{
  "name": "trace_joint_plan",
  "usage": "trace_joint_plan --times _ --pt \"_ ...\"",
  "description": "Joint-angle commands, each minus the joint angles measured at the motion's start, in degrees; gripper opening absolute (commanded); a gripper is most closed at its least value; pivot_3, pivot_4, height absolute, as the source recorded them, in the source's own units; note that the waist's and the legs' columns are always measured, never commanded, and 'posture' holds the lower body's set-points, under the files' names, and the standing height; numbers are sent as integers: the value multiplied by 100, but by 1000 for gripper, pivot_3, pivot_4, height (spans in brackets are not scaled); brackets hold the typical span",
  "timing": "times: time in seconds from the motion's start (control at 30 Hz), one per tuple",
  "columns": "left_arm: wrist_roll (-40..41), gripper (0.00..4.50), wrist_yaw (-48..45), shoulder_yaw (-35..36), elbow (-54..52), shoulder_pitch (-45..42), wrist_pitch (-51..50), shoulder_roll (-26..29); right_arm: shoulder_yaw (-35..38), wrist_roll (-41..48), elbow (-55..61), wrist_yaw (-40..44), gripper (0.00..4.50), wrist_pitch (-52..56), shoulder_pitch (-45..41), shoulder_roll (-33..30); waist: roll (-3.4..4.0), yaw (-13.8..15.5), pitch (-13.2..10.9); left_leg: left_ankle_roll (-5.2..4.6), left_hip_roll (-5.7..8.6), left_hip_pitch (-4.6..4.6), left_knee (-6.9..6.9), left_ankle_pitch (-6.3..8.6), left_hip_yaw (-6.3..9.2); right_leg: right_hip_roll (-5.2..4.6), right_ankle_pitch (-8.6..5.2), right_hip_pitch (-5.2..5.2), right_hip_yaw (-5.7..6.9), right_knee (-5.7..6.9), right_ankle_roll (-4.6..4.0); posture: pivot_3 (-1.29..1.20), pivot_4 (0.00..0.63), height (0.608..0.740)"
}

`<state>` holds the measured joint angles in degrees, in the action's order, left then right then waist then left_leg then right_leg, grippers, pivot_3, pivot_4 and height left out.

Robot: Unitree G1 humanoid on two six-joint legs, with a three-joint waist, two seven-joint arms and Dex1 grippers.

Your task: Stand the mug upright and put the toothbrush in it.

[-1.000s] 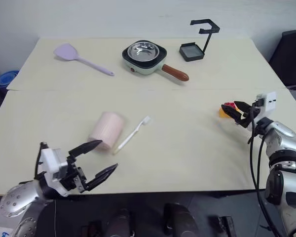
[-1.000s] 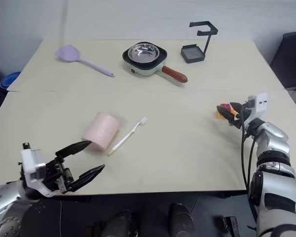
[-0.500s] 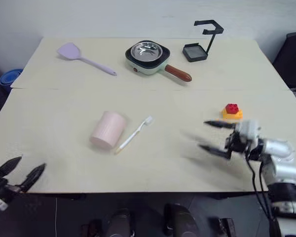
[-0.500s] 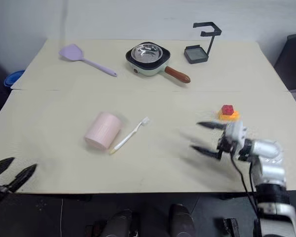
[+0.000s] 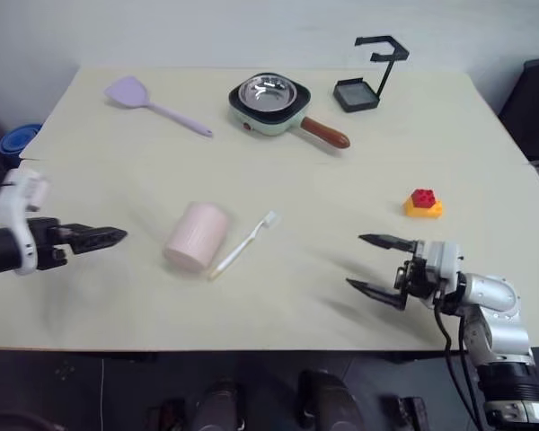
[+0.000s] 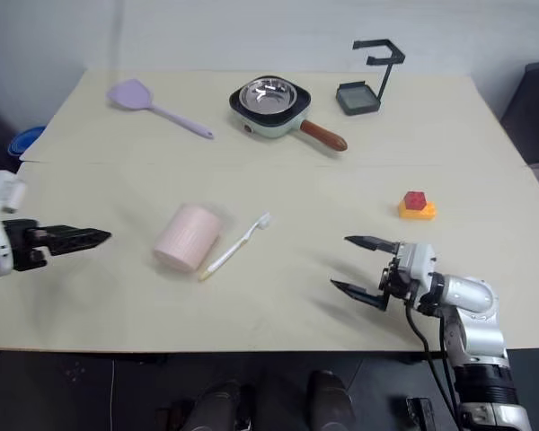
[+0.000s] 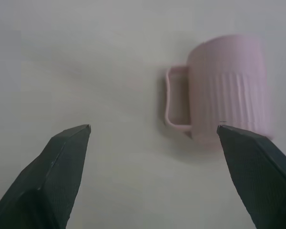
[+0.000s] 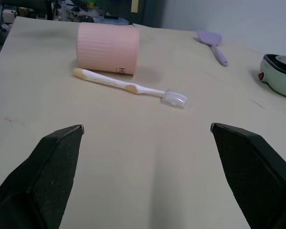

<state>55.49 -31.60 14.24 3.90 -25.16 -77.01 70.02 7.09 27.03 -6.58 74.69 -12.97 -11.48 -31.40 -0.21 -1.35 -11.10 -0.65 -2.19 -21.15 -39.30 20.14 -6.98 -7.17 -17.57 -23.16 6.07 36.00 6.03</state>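
The pale pink mug [image 5: 196,236] lies on its side near the middle of the table [image 5: 341,189], with the white toothbrush [image 5: 243,244] flat on the tabletop just beside it on its right. The left gripper [image 5: 103,236] is spread wide and empty to the mug's left, apart from it and pointing at it. The right gripper [image 5: 371,263], also wide open and empty, is well to the right of the toothbrush, aimed toward both.

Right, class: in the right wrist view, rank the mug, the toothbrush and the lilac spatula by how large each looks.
1. Mug: largest.
2. Toothbrush: longer but much slimmer.
3. Lilac spatula: smallest, though it lies farthest from the camera, so its true size is unsure.
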Motion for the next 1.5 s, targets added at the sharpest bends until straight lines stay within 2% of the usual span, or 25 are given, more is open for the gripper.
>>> trace_joint_plan --times 0.03,0.2,0.37,0.5,0.8,0.9,1.03,1.13,1.37,1.5 --pt "-839 4500 -476 -1257 851 -1251 -116 -209 -13 94 448 -120 4452 -12 82 17 -3 -3 1 3 3 -3 1 -3 -2 5 0 -5 -1 1 0 0 150 740" --pt "-1948 4500 -1109 -2652 2007 -2778 199 -951 -31 128 845 -384 4452 96 292 69 -16 -5 0 20 -5 -15 5 -16 -24 35 0 -26 -18 5 0 0 150 740" --pt "-3014 4500 -1921 -3838 3055 -3668 591 -1533 -6 132 903 -480 4452 -52 607 127 -22 8 1 26 -19 -14 4 -19 -60 48 -1 -30 -23 6 0 0 150 740" --pt "-3829 4500 -2549 -4479 3946 -4185 1096 -2054 18 125 765 -463 4452 -274 745 211 -22 16 1 28 -24 -8 4 -23 -69 52 -1 -30 -28 9 0 0 150 740" --pt "-5226 4500 -3699 -5177 5214 -4674 1789 -2904 44 135 460 -375 4452 -751 968 371 -21 166 2 27 -25 5 -19 -28 -74 48 -1 -26 -38 39 -1 0 150 740" --pt "-5752 3917 -4028 -5392 5644 -4708 2120 -3093 22 127 419 -453 4500 -897 996 482 -13 143 11 27 -26 8 -21 -28 -76 49 -1 -26 -41 44 -2 0 150 740" --pt "-6227 2722 -4261 -5367 5946 -4766 2465 -3237 -21 69 437 -524 4500 -1011 1072 590 25 126 35 26 -26 12 -20 -27 -81 49 -2 -27 -46 46 -2 0 150 740" --pt "-6447 2034 -4344 -5234 6019 -4787 2535 -3367 -21 68 438 -573 4500 -1068 1126 616 36 126 45 24 -28 14 -19 -26 -82 49 -2 -28 -48 46 -3 0 150 740" --pt "-6683 33 -4435 -4891 5938 -4711 2476 -3414 -37 39 411 -646 4500 -1088 1065 625 36 129 46 19 -30 14 -23 -23 -85 48 -2 -27 -54 49 -3 0 150 740" --pt "-6633 33 -4259 -4461 5836 -4668 2396 -3263 -60 15 347 -674 4500 -1043 901 603 37 123 47 17 -33 16 -24 -21 -85 49 -2 -28 -56 51 -3 0 150 740"
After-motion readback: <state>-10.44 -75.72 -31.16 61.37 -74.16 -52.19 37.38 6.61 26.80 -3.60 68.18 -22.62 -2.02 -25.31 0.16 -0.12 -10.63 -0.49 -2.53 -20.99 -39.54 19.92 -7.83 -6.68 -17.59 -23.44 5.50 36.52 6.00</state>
